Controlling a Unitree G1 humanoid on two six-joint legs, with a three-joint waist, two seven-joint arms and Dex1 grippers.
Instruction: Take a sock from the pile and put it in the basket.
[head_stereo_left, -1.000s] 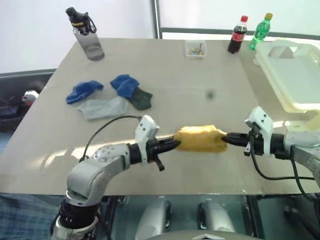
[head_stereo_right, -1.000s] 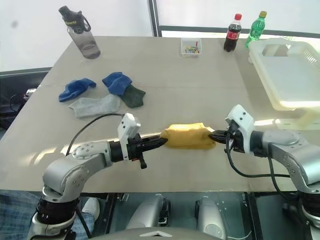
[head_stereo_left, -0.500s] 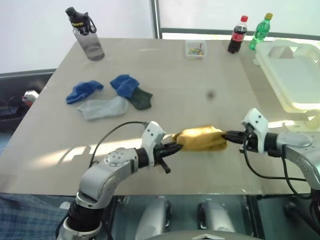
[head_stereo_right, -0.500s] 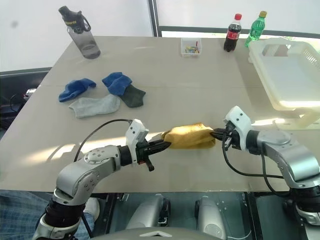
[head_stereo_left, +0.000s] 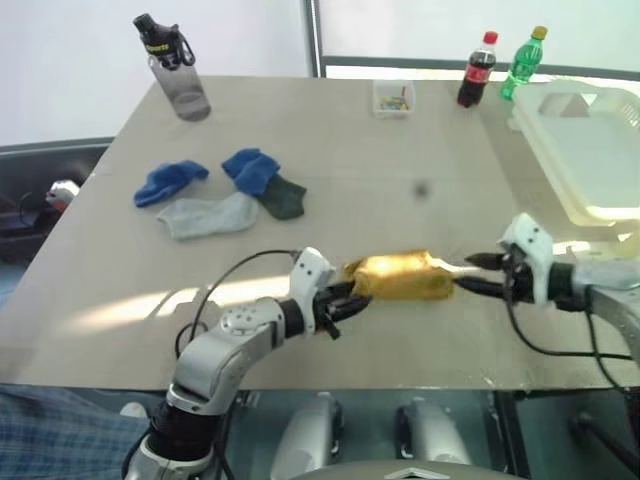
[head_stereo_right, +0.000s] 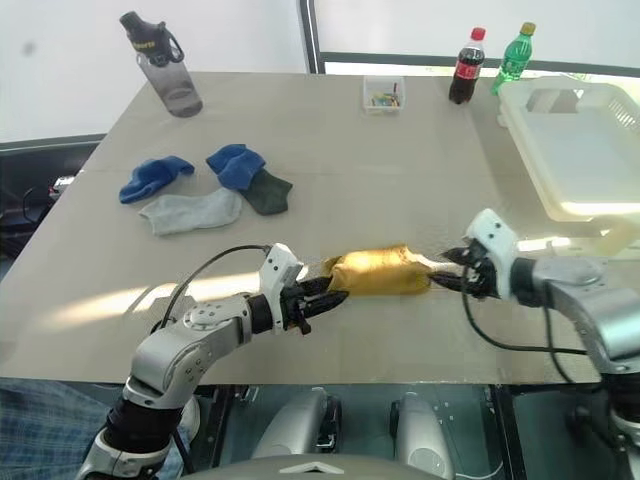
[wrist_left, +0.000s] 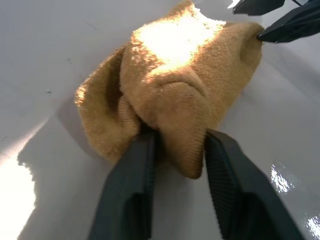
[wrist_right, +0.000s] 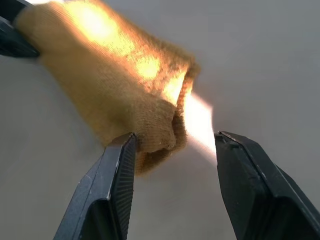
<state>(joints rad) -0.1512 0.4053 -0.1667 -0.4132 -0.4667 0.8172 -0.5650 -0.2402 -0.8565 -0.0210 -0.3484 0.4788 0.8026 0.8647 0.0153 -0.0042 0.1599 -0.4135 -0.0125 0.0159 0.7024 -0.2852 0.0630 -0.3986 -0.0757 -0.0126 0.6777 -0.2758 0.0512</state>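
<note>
Resting on the tan table between my two grippers, a mustard-yellow sock lies bunched near the front edge. My left gripper has its fingers parted, one on each side of a fold at the sock's end, touching the cloth. My right gripper stands with jaws wide at the other end, one finger against the cuff, the other apart from it. Behind, to the left, the pile of blue, light grey and dark socks lies well apart. At the table's right edge sits the translucent-white basket, with a water bottle, two soda bottles and a small clear box along the far side.
</note>
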